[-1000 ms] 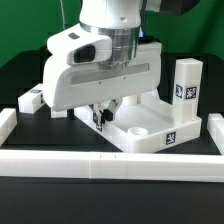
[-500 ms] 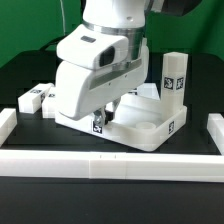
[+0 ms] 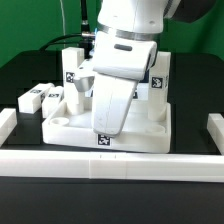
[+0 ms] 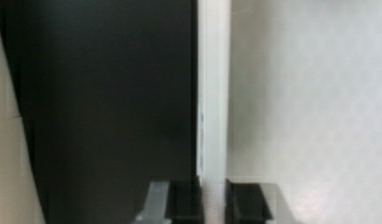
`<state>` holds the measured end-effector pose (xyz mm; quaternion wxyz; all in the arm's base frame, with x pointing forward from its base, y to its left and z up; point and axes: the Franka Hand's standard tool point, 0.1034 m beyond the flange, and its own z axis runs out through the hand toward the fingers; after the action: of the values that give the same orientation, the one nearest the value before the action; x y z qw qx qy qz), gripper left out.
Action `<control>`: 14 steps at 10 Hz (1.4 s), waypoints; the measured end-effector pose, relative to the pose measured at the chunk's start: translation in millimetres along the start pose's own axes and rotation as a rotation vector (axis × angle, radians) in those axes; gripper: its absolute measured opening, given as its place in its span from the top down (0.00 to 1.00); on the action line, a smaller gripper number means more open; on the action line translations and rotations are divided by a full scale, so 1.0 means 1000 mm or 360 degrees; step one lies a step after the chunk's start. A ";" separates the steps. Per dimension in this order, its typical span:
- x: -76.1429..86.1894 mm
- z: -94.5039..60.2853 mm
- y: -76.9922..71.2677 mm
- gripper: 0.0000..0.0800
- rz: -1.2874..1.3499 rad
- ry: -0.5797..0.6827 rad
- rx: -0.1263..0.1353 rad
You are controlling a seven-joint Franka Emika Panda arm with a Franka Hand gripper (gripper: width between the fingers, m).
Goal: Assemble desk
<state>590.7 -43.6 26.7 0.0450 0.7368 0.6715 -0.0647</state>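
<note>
The white desk top (image 3: 155, 128) lies in the middle of the table, rim up. Two square tagged legs stand upright at its far corners, one on the exterior view's left (image 3: 72, 70) and one on the right (image 3: 158, 75). My gripper (image 3: 104, 128) reaches down onto the top's near rim, and its hand hides the fingertips there. In the wrist view my gripper (image 4: 214, 203) is shut on the thin white rim wall (image 4: 213, 100), one dark finger (image 4: 175, 203) on each side. Two loose legs (image 3: 36, 98) lie on the table at the left.
Long white border rails run along the front (image 3: 110, 165), the exterior view's left (image 3: 7, 121) and its right (image 3: 215, 127). The black table (image 3: 20, 70) shows behind the loose legs.
The desk top has turned on the table with my gripper on its rim. The leg once at the right is now at the back, and a second upright leg has come into view.
</note>
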 end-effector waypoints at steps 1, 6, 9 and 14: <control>-0.002 0.000 0.000 0.92 -0.0013 -0.0010 0.0000; 0.026 -0.010 0.042 0.92 -0.0055 -0.0019 -0.0042; 0.045 -0.013 0.059 0.92 0.0020 -0.0032 0.0033; 0.054 -0.016 0.054 0.92 0.0102 -0.0084 0.0135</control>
<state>649.6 7.0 32.6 0.0336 0.7572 0.6428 -0.1111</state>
